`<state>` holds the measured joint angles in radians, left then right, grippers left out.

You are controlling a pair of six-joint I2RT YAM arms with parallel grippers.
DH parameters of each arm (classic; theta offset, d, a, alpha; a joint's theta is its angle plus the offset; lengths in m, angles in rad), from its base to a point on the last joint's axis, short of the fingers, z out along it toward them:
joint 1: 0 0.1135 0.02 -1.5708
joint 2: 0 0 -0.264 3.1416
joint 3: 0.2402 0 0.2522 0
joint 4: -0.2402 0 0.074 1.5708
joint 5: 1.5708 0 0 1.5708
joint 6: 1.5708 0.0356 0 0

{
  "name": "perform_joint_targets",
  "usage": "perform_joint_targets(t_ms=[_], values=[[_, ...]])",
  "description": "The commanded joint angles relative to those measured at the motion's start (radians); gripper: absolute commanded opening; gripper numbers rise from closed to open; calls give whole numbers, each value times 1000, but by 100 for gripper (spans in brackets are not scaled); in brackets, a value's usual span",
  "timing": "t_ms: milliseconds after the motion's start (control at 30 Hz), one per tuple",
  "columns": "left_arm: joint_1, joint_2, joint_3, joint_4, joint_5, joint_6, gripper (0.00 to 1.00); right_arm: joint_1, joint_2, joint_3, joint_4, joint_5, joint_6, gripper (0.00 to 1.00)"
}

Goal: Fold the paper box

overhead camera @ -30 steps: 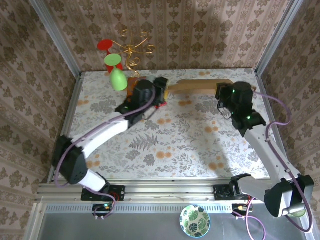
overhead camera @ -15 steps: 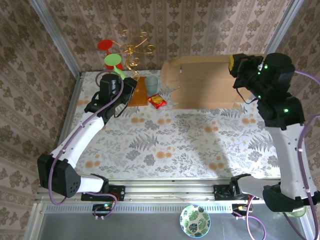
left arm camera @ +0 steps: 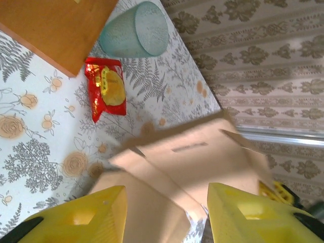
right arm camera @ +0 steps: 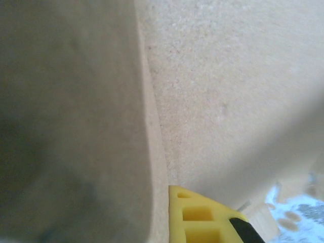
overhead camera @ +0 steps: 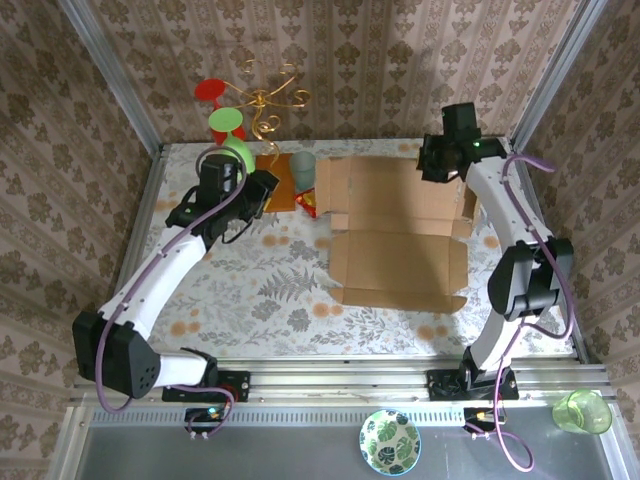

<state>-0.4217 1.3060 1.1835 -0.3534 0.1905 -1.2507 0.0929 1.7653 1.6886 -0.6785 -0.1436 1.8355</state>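
The paper box (overhead camera: 400,235) lies unfolded on the table's right half with its back part held up, a big brown cardboard sheet with flaps. My right gripper (overhead camera: 434,168) sits at the sheet's far right corner, shut on its edge. In the right wrist view cardboard (right arm camera: 228,86) lies close against one yellow finger (right arm camera: 202,217). My left gripper (overhead camera: 266,188) hovers left of the box with its jaws open and nothing between them. In the left wrist view the left gripper (left arm camera: 167,205) points at the box's flaps (left arm camera: 202,162).
A wooden slab (overhead camera: 278,182), a teal cup (overhead camera: 302,170) and a red snack packet (overhead camera: 308,203) sit between the left gripper and the box. A gold wire stand (overhead camera: 265,100) with glasses stands at the back left. A bowl (overhead camera: 390,440) rests off the table's front.
The right gripper has brought the box down from hanging upright in the air to resting its front part on the table, with the back edge still held up. The left arm drew back to the left in the last second and is still moving.
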Motion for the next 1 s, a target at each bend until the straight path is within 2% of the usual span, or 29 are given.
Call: perform_joint_targets(t_ms=[0, 133, 367, 567, 867, 967], values=[[-74, -17, 96, 9, -14, 56, 47, 6, -73, -12, 135, -16, -11, 0], [-115, 105, 258, -35, -22, 108, 47, 7, -85, -63, 208, -11, -13, 0], [-124, 348, 521, -59, -32, 192, 47, 8, -146, -146, 230, -12, -15, 0], [-154, 524, 712, -146, 27, 244, 50, 8, -192, -212, 246, -17, -5, 0], [-205, 630, 814, -196, 49, 264, 51, 10, -215, -235, 259, -21, 0, 0], [-212, 635, 803, -187, 50, 253, 51, 14, -214, -237, 267, -31, 5, 0]])
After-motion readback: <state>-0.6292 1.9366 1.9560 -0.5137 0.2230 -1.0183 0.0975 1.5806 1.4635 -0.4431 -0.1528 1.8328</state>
